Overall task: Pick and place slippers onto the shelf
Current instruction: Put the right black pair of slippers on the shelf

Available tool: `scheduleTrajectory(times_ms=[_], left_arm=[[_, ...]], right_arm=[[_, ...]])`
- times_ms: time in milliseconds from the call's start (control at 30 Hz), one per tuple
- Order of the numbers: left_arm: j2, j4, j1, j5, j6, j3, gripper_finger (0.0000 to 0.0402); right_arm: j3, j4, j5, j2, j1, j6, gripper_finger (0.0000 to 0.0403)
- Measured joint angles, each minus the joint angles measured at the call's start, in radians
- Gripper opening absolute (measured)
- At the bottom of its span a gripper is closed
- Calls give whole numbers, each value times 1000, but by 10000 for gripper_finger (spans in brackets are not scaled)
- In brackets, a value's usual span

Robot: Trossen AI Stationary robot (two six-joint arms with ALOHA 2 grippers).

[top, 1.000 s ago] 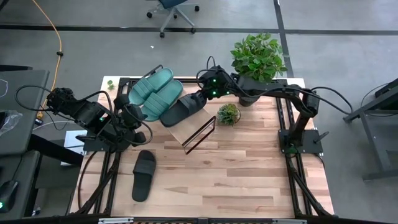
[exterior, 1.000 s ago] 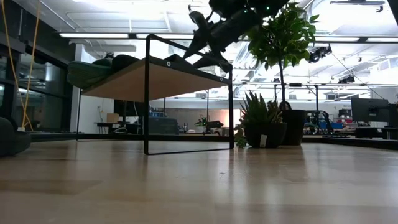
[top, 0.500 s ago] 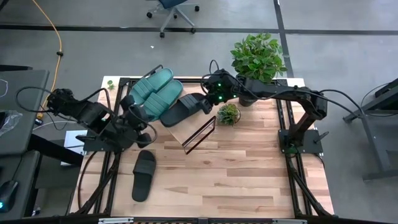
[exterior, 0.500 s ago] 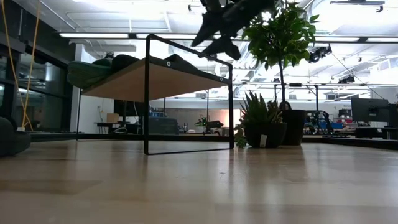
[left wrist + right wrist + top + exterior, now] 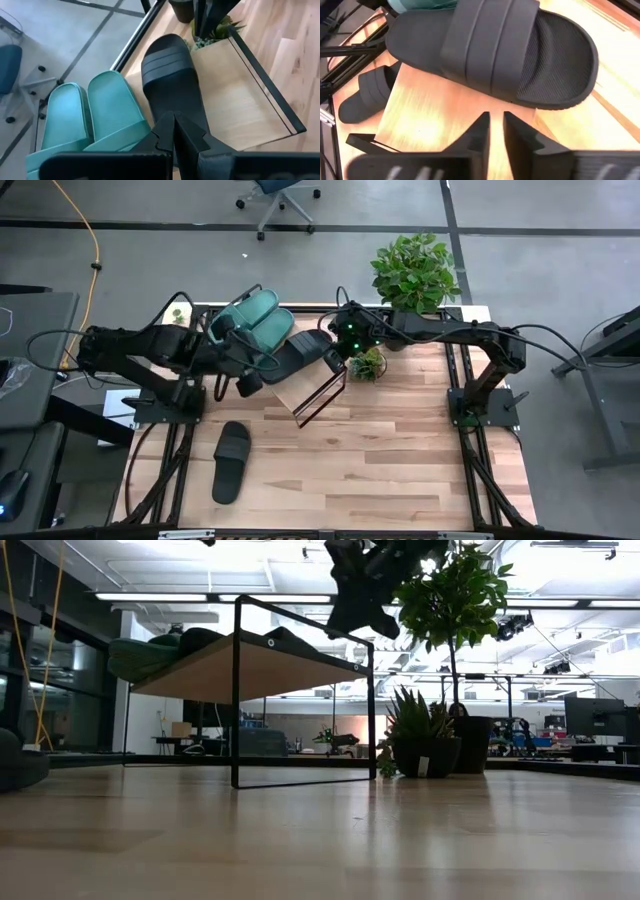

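Note:
Two teal slippers (image 5: 248, 325) lie side by side at the far left of the slanted wooden shelf (image 5: 312, 388). Beside them a black slipper (image 5: 292, 353) lies flat on the board, strap up (image 5: 490, 45). A second black slipper (image 5: 232, 462) lies on the tabletop near the left edge. My right gripper (image 5: 495, 125) hovers just right of the shelved black slipper, its fingers almost together with nothing between them. My left gripper (image 5: 174, 125) is shut and stands at that slipper's left end, beside the teal pair (image 5: 85, 115). My left gripper's shut fingertips stand over the black slipper's near end (image 5: 172, 107), coming from the table's left. I cannot tell whether they touch it.
A small spiky plant (image 5: 367, 363) stands just right of the shelf, and a big leafy potted plant (image 5: 415, 275) at the far right corner. Black frame rails run along both table sides. Bare wood lies near and right of the shelf.
My right gripper has drawn back from the black slipper toward the table's right and brought its fingers together; the slipper stays on the shelf. My left arm has swung from the table's left edge toward the shelf, up to the black slipper's left end.

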Motion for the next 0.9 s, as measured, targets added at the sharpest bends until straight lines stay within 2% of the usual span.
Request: scheduleTrajectory(times_ms=[167,333,533,600,767,900], left_arm=[[-1,-4,43,44,12,0,0],[-1,-37,43,74,28,0,0],[-1,-223,39,251,22,0,0],[-1,-269,25,271,17,0,0],[-1,-271,22,355,75,0,0],[-3,-251,22,371,128,-14,0]], right_arm=[[0,17,-8,2,0,-10,3],[0,50,-30,17,-14,-10,2],[0,65,-45,30,-30,-9,2],[0,79,-46,31,-35,-13,2],[0,126,-67,37,-49,-17,2],[0,126,-53,37,-61,-18,2]])
